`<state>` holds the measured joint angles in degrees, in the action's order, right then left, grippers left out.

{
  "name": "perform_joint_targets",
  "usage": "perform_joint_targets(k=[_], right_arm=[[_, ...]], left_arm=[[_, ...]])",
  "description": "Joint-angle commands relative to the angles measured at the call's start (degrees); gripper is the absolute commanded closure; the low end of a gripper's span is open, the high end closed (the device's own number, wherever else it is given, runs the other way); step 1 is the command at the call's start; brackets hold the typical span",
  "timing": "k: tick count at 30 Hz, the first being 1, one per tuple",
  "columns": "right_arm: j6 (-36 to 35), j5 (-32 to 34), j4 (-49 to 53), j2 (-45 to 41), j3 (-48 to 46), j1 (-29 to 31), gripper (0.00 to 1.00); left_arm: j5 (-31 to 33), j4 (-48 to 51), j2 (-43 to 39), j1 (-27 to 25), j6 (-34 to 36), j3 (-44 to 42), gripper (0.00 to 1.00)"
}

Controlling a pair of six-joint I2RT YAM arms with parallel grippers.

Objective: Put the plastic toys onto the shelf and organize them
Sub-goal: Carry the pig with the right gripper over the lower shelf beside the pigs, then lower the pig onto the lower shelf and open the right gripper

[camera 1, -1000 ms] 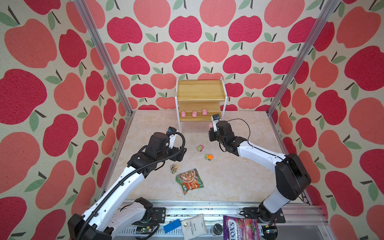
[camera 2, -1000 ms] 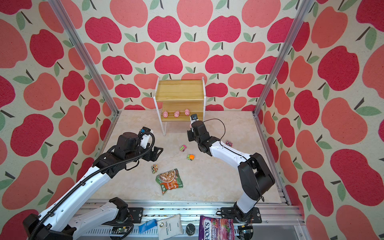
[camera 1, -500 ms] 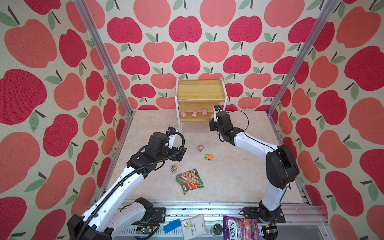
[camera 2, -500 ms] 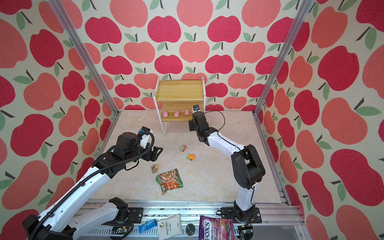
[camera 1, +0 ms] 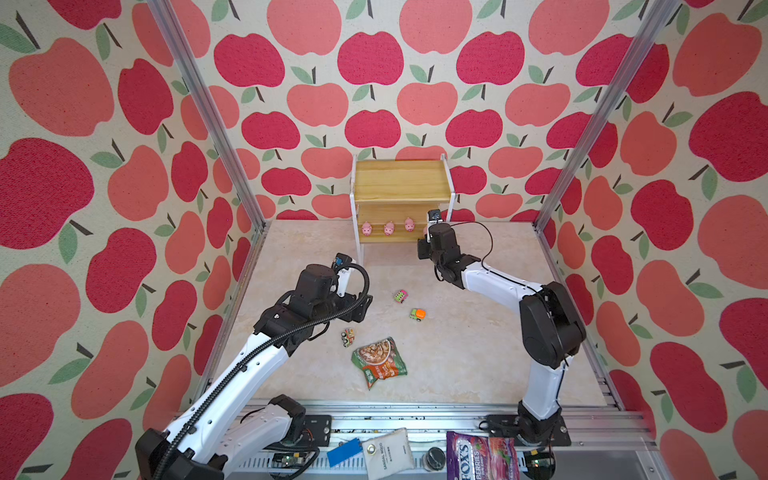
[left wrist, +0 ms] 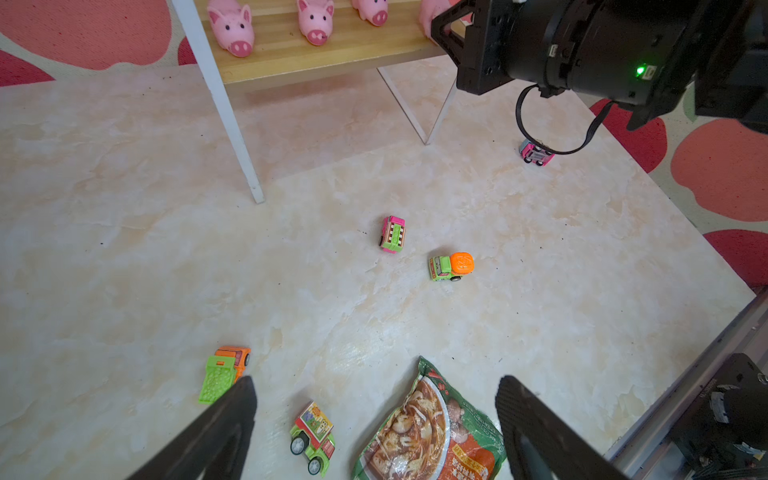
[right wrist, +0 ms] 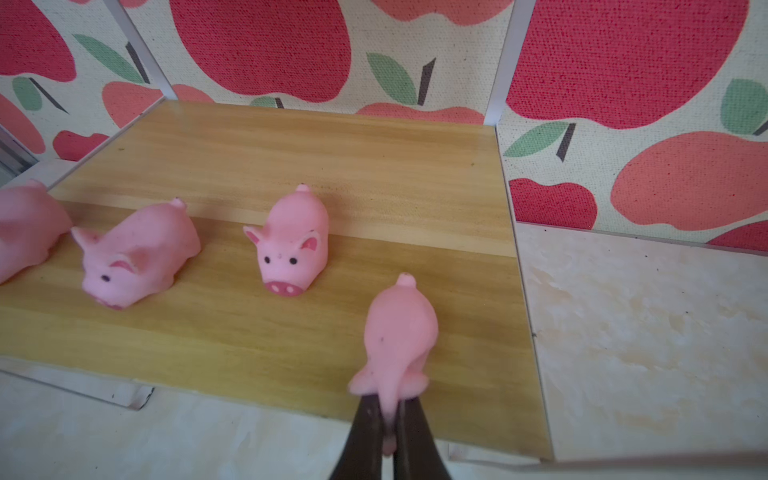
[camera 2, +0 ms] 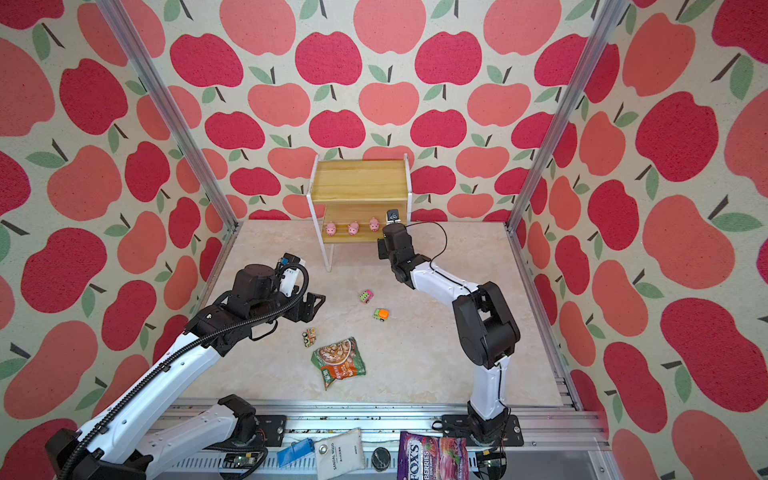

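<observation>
The pale marbled tabletop carries the shelf against the back wall, two wooden boards in a thin white frame. The left claw hangs above the tabletop in front of the shelf's left leg, jaws spread wide with nothing between them. The right claw reaches to the right front corner of the lower board. It is clenched on a pink pig by its head end, with the tail pointing to the back wall. I cannot tell whether that pig rests on the board or hangs just over it.

A green-and-orange snack packet lies flat near the front middle of the tabletop. Five trucks sit loose on the tabletop:
- a boxy green truck is just beside the packet
- an orange-and-green dump truck is near the left claw
- a pink-and-green truck and a green truck with an orange drum are close together in the middle
- a pink truck is under the right arm

Three pigs stand in a row on the lower board, snouts forward and apart from one another.
</observation>
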<state>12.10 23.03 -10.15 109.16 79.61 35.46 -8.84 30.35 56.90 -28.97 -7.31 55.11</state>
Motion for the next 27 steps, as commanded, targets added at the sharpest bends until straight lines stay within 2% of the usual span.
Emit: perform_joint_targets(k=[1, 19, 21, 27], right_arm=[[1.19, 2.02, -2.97, 1.96, 1.18, -0.61, 0.92], [1.97, 2.20, -3.16, 6.47, 4.65, -1.00, 0.86], [2.04, 1.94, -2.86, 6.32, 4.64, -0.97, 0.83], [2.16, 0.67, -1.95, 3.77, 3.00, -0.63, 0.62]], left_arm=[[-0.02, 0.05, 0.75, 0.34, 1.25, -0.21, 0.08], [-0.10, 0.03, 0.87, 0.34, 1.16, -0.22, 0.08], [-0.07, 0.02, 0.81, 0.36, 1.16, -0.24, 0.08], [-0.01, 0.14, 0.68, 0.37, 1.16, -0.10, 0.08]])
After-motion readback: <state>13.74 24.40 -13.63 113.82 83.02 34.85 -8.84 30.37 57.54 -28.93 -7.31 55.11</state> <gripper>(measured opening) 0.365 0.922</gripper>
